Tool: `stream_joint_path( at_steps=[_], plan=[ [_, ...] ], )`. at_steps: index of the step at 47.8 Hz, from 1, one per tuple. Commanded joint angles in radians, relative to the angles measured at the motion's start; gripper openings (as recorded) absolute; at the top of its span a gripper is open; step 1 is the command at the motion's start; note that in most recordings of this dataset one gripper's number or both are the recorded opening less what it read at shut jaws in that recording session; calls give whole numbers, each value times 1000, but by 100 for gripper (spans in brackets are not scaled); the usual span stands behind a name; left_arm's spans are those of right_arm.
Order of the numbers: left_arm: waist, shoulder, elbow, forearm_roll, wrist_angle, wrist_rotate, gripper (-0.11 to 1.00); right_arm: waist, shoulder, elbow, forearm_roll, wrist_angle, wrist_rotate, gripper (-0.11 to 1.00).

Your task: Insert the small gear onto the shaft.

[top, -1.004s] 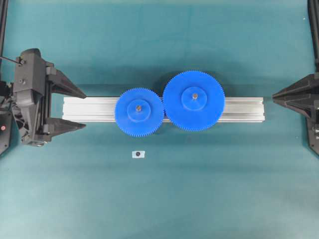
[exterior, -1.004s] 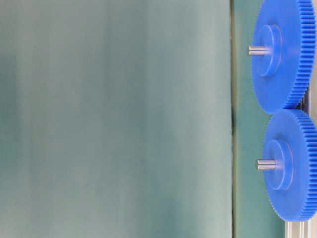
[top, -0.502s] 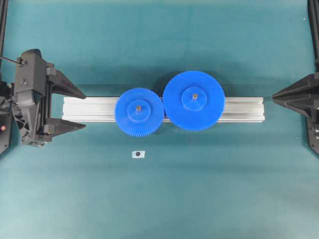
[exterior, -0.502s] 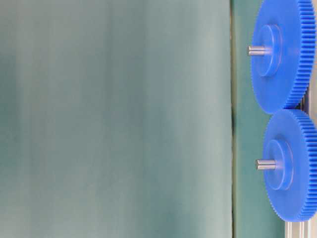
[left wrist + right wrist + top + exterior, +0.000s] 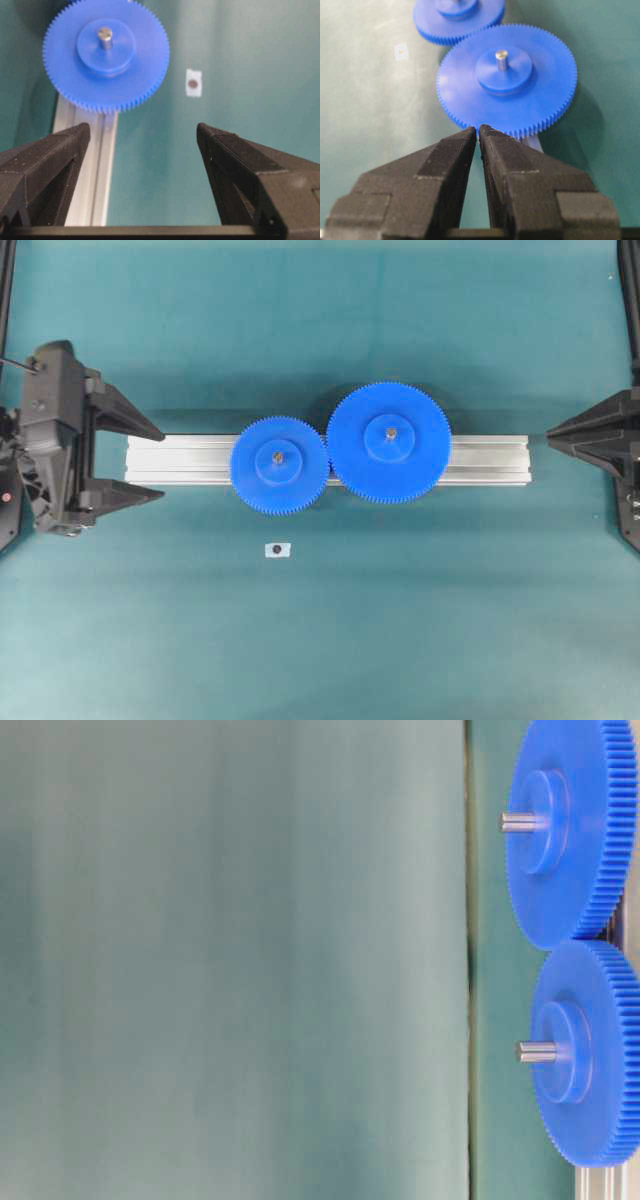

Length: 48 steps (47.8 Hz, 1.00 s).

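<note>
The small gear (image 5: 279, 462) is a blue toothed disc that sits flat on the aluminium rail (image 5: 180, 460). The shaft (image 5: 278, 454) pokes up through its hub, and its teeth mesh with the wider blue gear (image 5: 389, 442). In the left wrist view the small gear (image 5: 106, 55) shows the grey shaft tip (image 5: 105, 35) standing out of the hub. My left gripper (image 5: 160, 462) is open and empty, off the rail's left end and apart from the gear. My right gripper (image 5: 550, 430) is shut on nothing, past the rail's right end; in its wrist view it (image 5: 478, 131) points at the wider gear (image 5: 507, 80).
A small white tag with a dark dot (image 5: 277, 550) lies on the teal mat in front of the small gear, also seen as the tag (image 5: 193, 82) in the left wrist view. The table-level view shows both gears at a slant with their pins sticking out.
My left gripper has drawn back a little to the left, away from the rail's end, still open. The gears and the right gripper have not moved.
</note>
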<state>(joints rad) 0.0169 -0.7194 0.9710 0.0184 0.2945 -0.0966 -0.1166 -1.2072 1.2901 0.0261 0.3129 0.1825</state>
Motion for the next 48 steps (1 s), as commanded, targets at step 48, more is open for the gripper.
stream_joint_path(
  at_steps=[48],
  plan=[
    [-5,-8,0,3,-6,-11,86,-3,8,0,-2,-18,8,27]
  ],
)
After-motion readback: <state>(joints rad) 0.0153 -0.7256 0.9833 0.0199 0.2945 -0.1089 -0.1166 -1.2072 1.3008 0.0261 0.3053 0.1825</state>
